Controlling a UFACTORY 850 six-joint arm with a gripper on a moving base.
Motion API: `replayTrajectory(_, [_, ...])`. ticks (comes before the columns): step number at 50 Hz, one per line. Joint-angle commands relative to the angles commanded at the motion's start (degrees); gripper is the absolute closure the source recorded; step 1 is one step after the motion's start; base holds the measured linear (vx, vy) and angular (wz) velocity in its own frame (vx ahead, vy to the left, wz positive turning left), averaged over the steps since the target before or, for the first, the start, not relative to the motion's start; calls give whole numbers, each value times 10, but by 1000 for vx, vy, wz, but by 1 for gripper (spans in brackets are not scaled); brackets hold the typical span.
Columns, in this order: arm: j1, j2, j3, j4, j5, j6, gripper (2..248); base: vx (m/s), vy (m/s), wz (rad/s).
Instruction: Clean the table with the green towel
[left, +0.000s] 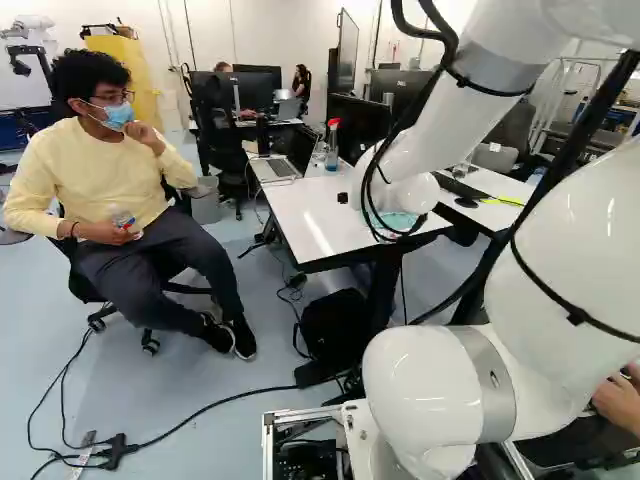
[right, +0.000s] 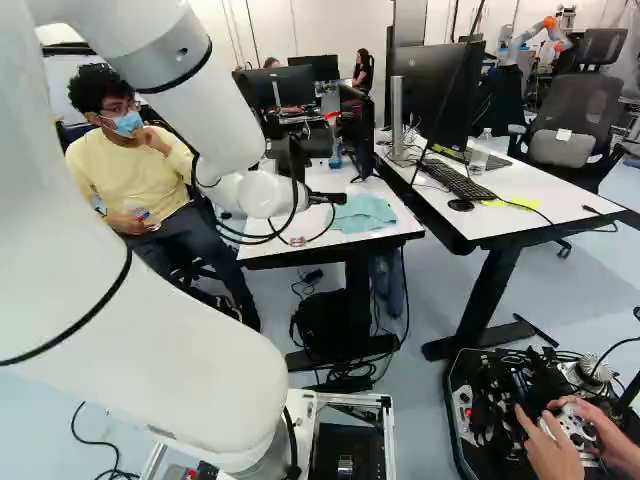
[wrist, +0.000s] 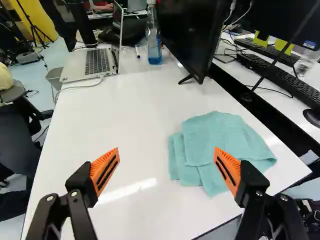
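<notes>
Over the near part of the white table (right: 395, 228), my gripper (right: 325, 198) shows in the right base view as a dark piece beyond the white wrist. In the wrist view the gripper (wrist: 166, 152) stands wide open, its orange pads far apart with nothing gripped. The green towel (wrist: 220, 145) lies loosely folded on the tabletop, ahead of the fingers and toward the one nearer the monitor; that fingertip overlaps its edge in view. Whether it touches the cloth I cannot tell. The towel (right: 364, 213) also shows in the right base view, by the table's near edge.
A laptop (wrist: 95, 62), a spray bottle with blue liquid (wrist: 154, 42) and a monitor (wrist: 186, 35) stand toward the far end. A second desk with a keyboard (right: 458, 180) adjoins. A black bag (left: 333, 325) sits on the floor under the table.
</notes>
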Motion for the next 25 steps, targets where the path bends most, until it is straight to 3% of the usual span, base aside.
replayTrajectory(25, [31,36,89,5,103,0,3,0,0,0])
